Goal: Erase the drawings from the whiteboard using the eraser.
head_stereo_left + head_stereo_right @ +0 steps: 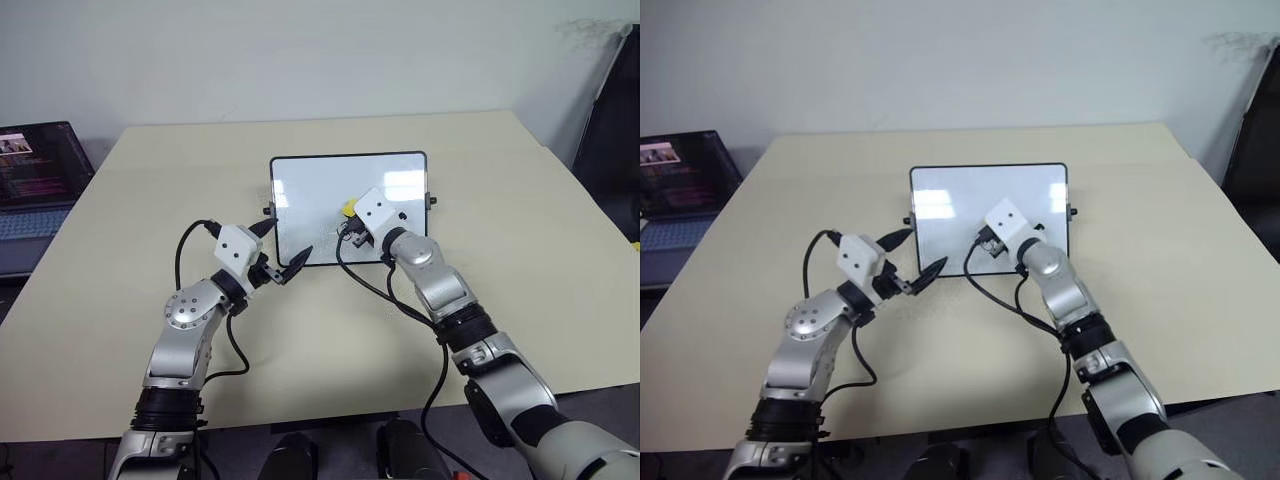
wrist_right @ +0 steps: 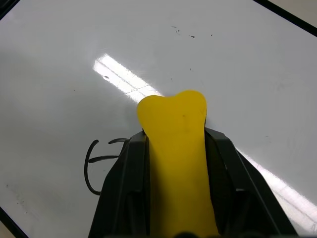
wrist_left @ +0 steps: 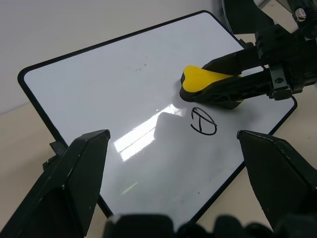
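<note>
Two arms reach over your desk [image 1: 520, 200] in the left eye view. Your right end effector [image 1: 350, 222] sits over the whiteboard [image 1: 320, 190], clamped on the eraser [image 1: 348, 208], a spot of yellow at its tip. Your left end effector [image 1: 283, 250] hangs at the board's near left corner, jaws spread, one finger over the frame, nothing between them. A laptop [image 1: 35, 175] stands well off beyond the left arm.

Right eye view: same layout; the right end effector [image 1: 985, 238] lies on the lower middle of the whiteboard [image 1: 1040, 185], the left end effector [image 1: 917, 258] just beside the near edge.

Left wrist view: between the wide-apart black fingers [image 3: 69, 183] you see the board face. The eraser [image 3: 203, 82] presses flat on it, held from both sides by the right end effector [image 3: 218, 79]. One circled drawing [image 3: 203, 121] remains just beside the eraser, untouched. Faint specks mark the area farther along the board.

Right wrist view: the eraser [image 2: 178, 153] fills the gap between closed jaws, lying on the whiteboard [image 2: 247, 59]. The drawing [image 2: 96, 166] shows partly, beside one finger.
</note>
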### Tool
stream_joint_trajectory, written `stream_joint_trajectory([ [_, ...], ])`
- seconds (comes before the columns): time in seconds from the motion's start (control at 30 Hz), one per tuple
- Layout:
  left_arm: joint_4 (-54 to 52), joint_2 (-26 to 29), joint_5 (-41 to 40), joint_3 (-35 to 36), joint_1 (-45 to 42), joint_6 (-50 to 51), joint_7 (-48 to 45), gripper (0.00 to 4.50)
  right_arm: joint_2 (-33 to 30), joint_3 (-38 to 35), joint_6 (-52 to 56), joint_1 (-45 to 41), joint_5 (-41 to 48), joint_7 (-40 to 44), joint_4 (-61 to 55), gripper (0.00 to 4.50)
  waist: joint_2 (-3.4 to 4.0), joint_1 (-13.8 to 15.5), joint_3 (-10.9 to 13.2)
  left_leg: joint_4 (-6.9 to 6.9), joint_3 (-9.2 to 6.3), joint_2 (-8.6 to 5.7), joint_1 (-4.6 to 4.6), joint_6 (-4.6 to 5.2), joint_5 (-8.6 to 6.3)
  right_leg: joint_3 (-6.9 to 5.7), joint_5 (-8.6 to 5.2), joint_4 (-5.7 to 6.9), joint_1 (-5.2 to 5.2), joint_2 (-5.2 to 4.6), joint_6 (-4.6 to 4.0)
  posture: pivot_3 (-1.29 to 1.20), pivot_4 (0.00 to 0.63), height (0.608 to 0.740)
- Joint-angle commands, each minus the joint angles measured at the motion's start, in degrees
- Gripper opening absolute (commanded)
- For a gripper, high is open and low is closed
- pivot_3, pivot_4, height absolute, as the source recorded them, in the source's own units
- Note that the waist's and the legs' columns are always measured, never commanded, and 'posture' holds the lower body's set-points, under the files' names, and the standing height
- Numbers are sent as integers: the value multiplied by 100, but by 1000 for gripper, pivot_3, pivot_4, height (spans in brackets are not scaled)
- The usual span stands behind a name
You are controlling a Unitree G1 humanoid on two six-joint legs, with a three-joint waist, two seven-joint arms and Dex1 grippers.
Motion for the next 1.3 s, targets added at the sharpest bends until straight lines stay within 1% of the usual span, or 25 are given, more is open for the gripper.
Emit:
stream_joint_trajectory([
  [0.03, -102, 12, -31, 50, -49, -90, 47, 4500, 80, -16, 68, -142, -60, -78, 138, 1195, 0, -1, 0, 0, 0, 2, 0, 0, 0, 0, 0, 0, 0, 2, 0, 0, 150, 740],
  [0.3, -102, 15, -36, 57, -24, -96, 46, 4500, 26, -56, 45, -125, -42, -68, 131, 1195, 0, 1, 0, 0, -1, 1, -1, 0, 0, 0, 0, -1, 0, 2, -1, 0, 150, 740],
  [0.47, -106, 20, -39, 49, -10, -98, 25, 4500, -95, -194, 380, -56, 77, 69, -375, 1195, 1, 18, 1, 0, -2, 0, -3, 0, 0, -1, 0, -2, -1, 2, 0, 0, 150, 740],
  [0.67, -123, 19, -45, 38, 26, -99, 1, 4500, -540, -627, 1627, 177, 447, 499, -2013, 1195, 1, 92, 5, -4, -10, -7, -31, -1, -1, -6, 1, -6, -23, -9, 0, 0, 150, 740],
  [0.77, -130, -5, -41, 9, 50, -98, -4, 4500, -692, -891, 2496, 403, 701, 611, -2932, 1195, 2, 130, 6, -15, -9, -3, -39, -4, -3, -5, -1, -24, -31, -21, 1, 0, 150, 740],
  [0.87, -132, -5, -54, 6, 71, -101, -28, 4500, -627, -1111, 3293, 668, 948, 580, -3547, 1195, 1, 128, 6, -26, -6, 0, -40, -7, -6, -1, -3, -36, -35, -22, 1, 0, 150, 740],
  [0.93, -108, -12, -58, -23, 50, -90, -61, 4500, -434, -1463, 4153, 1093, 1314, 565, -4065, 1195, 0, 157, 5, -32, -8, 0, -41, -7, -6, -3, -4, -40, -35, -23, 1, 0, 150, 740],
  [1.0, -85, -14, -64, -38, 28, -88, -87, 4500, -336, -1623, 4655, 1342, 1500, 530, -4334, 1195, 1, 165, 6, -35, -12, 2, -43, -7, -7, -6, -5, -46, -33, -24, 0, 0, 150, 740],
  [1.1, -34, -16, -71, -58, -24, -94, -121, 4500, -554, -1384, 4668, 1631, 1492, 534, -4484, 1195, 2, 163, 7, -31, -6, -4, -45, -5, -8, -3, -4, -47, -34, -26, 2, 0, 150, 740],
  [1.3, 60, -51, -61, -117, -147, -110, -181, 4500, -499, -1356, 4704, 1695, 1575, 279, -4531, 1195, 1, 153, 7, -32, -7, 0, -41, -5, -7, -7, -4, -40, -33, -21, 2, 0, 150, 740],
])
